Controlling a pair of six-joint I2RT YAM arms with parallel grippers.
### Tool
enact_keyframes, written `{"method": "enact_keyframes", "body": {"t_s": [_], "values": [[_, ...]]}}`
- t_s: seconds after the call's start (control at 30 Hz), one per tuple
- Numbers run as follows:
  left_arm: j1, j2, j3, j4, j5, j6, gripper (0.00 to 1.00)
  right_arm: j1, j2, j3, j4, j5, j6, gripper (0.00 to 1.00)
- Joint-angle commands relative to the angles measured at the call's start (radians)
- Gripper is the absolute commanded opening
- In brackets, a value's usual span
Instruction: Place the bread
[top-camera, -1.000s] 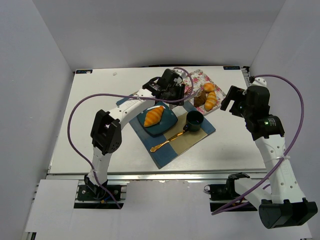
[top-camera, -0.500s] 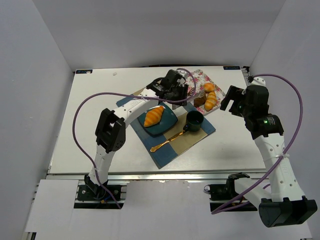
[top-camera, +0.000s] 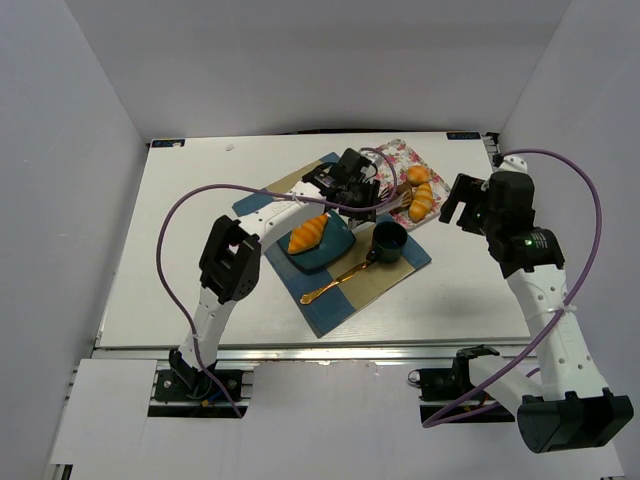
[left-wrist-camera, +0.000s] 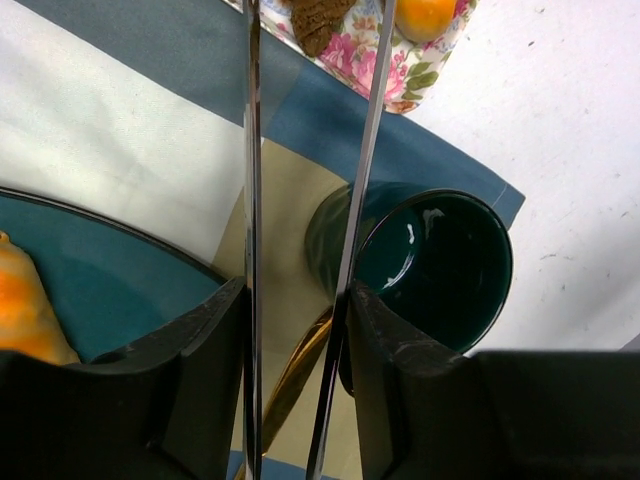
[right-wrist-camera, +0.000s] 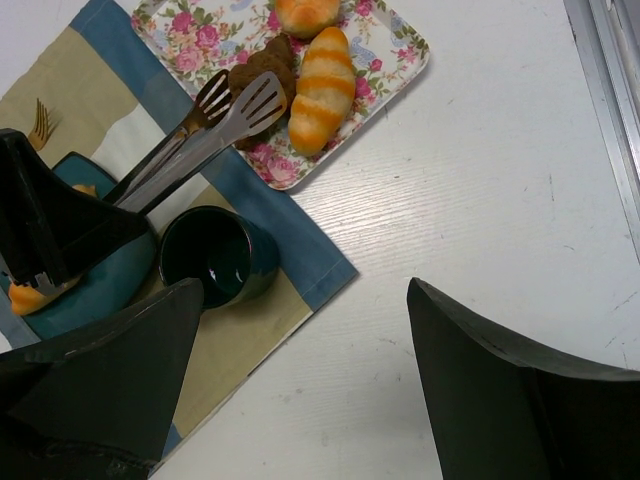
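Bread rolls (right-wrist-camera: 322, 85) look soft and light, lying on the flowered tray (right-wrist-camera: 400, 60) at two o'clock from the plate (top-camera: 335, 245). Left jaws hold tongs (right-wrist-camera: 215, 125) squeezed narrow; right jaws gape empty. Pinch one gently around its middle.

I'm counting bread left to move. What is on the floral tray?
On the floral tray: a striped roll, a round orange bun and a dark brown piece. The tongs reach over the brown piece, hiding part of it.
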Motion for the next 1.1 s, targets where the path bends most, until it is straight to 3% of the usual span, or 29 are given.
{"method": "enact_keyframes", "body": {"t_s": [0.0,0.1,0.3,0.47,0.53,0.73,0.9,1.07], "values": [[-0.008,-0.001,0.048,-0.009,0.011,0.006,0.49,0.001,0.007,-0.001,0.035,0.000,-0.022,0.89],[-0.008,-0.010,0.075,-0.029,-0.019,0.012,0.39,0.001,0.007,-0.001,0.038,0.000,-0.024,0.89],[-0.008,-0.051,0.204,-0.124,-0.142,0.044,0.36,0.001,0.016,0.011,0.044,-0.007,-0.027,0.89],[-0.006,-0.146,0.211,-0.201,-0.209,0.056,0.36,0.001,0.023,0.011,0.061,-0.017,-0.025,0.89],[-0.006,-0.186,0.165,-0.240,-0.208,0.056,0.36,0.001,0.025,0.008,0.065,-0.020,-0.027,0.89],[-0.008,-0.467,-0.225,-0.213,-0.213,0.001,0.36,0.001,0.023,-0.001,0.073,-0.028,-0.025,0.89],[-0.008,-0.579,-0.384,-0.225,-0.216,-0.042,0.36,0.001,0.017,-0.012,0.073,-0.039,-0.013,0.89],[-0.012,-0.645,-0.449,-0.224,-0.213,-0.082,0.36,0.002,0.011,-0.023,0.072,-0.045,-0.002,0.89]]}}
